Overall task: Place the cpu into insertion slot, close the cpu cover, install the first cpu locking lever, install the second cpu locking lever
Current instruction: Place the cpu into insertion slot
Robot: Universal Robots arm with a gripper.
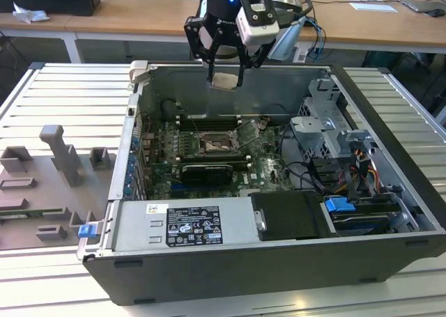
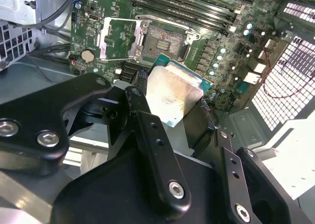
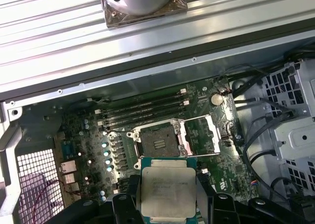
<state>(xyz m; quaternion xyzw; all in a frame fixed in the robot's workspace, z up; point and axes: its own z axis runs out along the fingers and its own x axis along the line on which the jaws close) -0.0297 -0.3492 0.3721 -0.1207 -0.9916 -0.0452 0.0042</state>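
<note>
My gripper [image 1: 224,74] hangs over the board inside the open computer case [image 1: 272,261], shut on the cpu [image 1: 224,81], a flat silver-topped chip. In both wrist views the cpu [image 2: 172,93] [image 3: 167,189] sits pinched between the black fingers [image 2: 147,130]. The insertion slot [image 1: 218,144] [image 2: 165,39] [image 3: 157,140] lies well below it on the green board, its dark centre bare. The cpu cover [image 2: 115,37] [image 3: 199,135] is swung open and stands raised beside the slot.
Long memory slots [image 3: 142,108] run along the slot's far side. A black card [image 1: 205,172] lies near the slot, and a labelled grey box [image 1: 185,226] fills the case front. A drive cage [image 1: 327,132] and cables [image 1: 362,174] crowd the exterior view's right. Grey fixtures [image 1: 63,153] stand outside on the left.
</note>
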